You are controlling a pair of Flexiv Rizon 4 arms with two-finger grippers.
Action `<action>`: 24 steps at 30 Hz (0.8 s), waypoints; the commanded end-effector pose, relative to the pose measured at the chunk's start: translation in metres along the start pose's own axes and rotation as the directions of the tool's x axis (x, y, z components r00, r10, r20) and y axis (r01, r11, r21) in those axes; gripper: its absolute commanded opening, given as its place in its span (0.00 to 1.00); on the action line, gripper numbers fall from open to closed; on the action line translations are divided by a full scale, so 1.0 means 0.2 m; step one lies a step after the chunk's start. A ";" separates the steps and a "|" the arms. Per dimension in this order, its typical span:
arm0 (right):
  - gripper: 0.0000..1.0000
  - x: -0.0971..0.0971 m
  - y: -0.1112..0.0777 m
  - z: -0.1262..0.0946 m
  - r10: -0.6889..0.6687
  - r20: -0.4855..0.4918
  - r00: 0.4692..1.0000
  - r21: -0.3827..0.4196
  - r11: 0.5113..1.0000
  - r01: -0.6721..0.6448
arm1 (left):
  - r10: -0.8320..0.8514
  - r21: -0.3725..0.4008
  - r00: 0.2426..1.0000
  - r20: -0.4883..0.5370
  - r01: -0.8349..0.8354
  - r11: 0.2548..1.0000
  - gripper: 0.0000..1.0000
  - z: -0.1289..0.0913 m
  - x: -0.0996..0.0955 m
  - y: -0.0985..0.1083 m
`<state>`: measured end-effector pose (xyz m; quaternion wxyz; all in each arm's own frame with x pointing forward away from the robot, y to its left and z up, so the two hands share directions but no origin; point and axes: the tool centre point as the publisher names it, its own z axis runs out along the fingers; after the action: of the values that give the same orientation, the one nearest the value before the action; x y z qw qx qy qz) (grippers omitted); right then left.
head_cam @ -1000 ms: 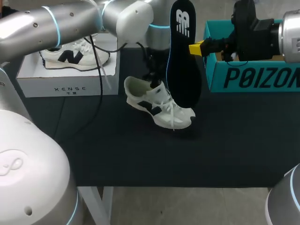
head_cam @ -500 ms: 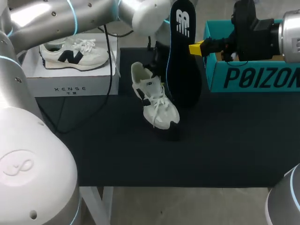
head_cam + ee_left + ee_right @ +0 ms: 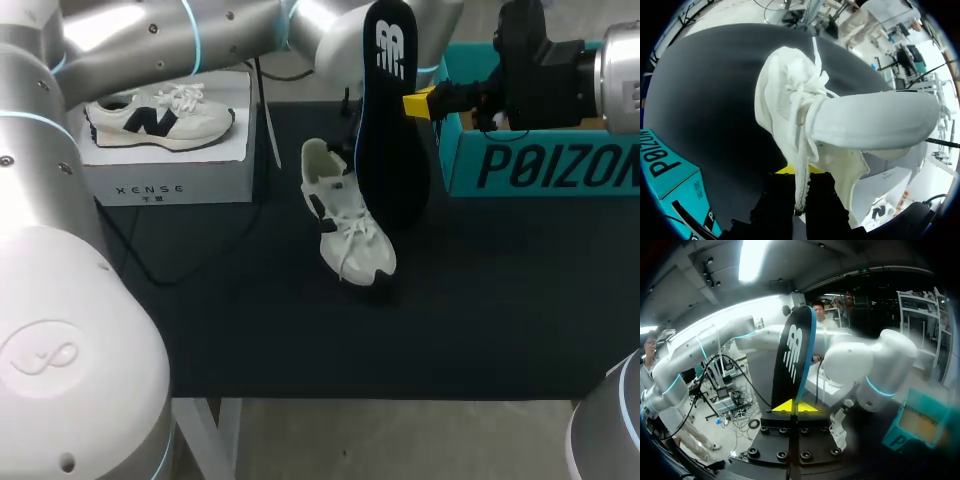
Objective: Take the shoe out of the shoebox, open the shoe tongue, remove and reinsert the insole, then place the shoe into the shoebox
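I have the left fingers [image 3: 799,172] pinched narrow on the tongue of the white lace-up sneaker [image 3: 350,225], with the fabric edge running between the two black fingers in the left wrist view. The sneaker is out of its box, over the middle of the black table [image 3: 250,330], heel toward the far side and toe pointing near and slightly right. I cannot tell whether its sole rests flat on the table or is partly lifted. The right fingers [image 3: 425,103] are closed on the long black insole with a blue edge [image 3: 390,150], gripping it by one side. The insole stands upright, its tip high and its lower end hanging just beside the sneaker's right side. In the right wrist view it rises straight up from between the yellow tips. The teal cardboard shoebox [image 3: 540,165] sits at the far right of the table, behind the right arm. At the far left a white rectangular box [image 3: 170,180] carries a second white sneaker with a dark side logo [image 3: 160,115], well apart from both sets of fingers.
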<state>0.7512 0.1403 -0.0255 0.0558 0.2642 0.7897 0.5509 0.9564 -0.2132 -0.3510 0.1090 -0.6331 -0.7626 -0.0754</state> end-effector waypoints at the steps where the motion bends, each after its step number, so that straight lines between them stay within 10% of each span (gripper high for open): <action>1: 0.00 0.00 0.00 0.02 0.000 0.001 1.000 0.001 1.000 0.000 | 0.041 -0.011 0.999 -0.004 -0.041 0.999 0.00 0.01 -0.04 0.01; 24: 0.00 0.00 0.00 0.02 0.000 0.001 1.000 0.001 1.000 0.000 | 0.217 -0.034 0.976 0.008 -0.217 0.976 0.00 0.07 -0.23 -0.03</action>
<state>0.7512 0.1403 -0.0255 0.0558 0.2642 0.7897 0.5509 0.9516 -0.2455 -0.3697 0.0901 -0.7180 -0.6865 -0.0705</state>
